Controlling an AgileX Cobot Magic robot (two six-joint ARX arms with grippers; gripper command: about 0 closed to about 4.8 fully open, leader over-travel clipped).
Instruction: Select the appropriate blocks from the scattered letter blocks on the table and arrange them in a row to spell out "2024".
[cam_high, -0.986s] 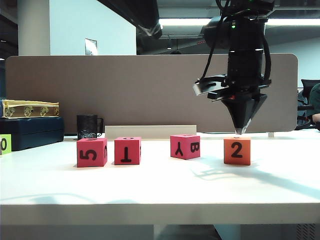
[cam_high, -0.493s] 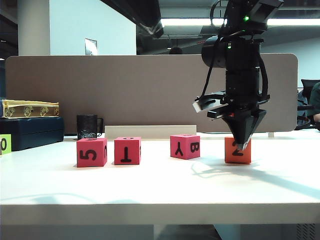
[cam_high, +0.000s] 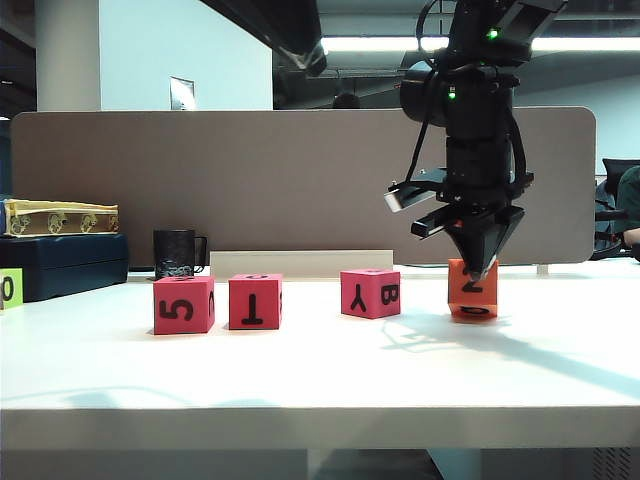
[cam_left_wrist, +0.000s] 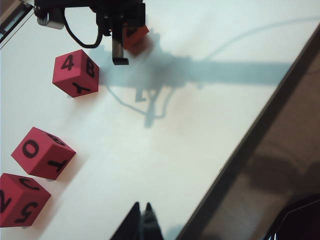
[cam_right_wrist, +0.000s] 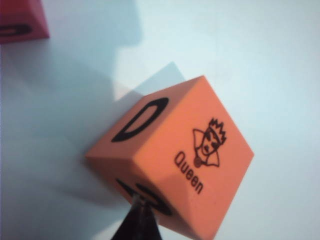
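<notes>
Orange block (cam_high: 472, 289) tilted under closed right gripper (cam_high: 481, 272) (tips touching), left gripper (cam_left_wrist: 141, 218) closed above table (cam_left_wrist: 165, 165)

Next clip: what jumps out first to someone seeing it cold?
The shut right claw pressing its tip on the tilted orange block at the right end of the row, a Queen drawing on one face. Left of it, three pink blocks sit on the white table; the left claw hovers shut.

A grey-brown partition panel (cam_high: 250, 180) is seen across the middle of the frame. At the left, a black mug (cam_high: 177, 253), a dark box (cam_high: 60, 262), a patterned box (cam_high: 60, 217) and a lime-green cube (cam_high: 9, 289) are seen.
</notes>
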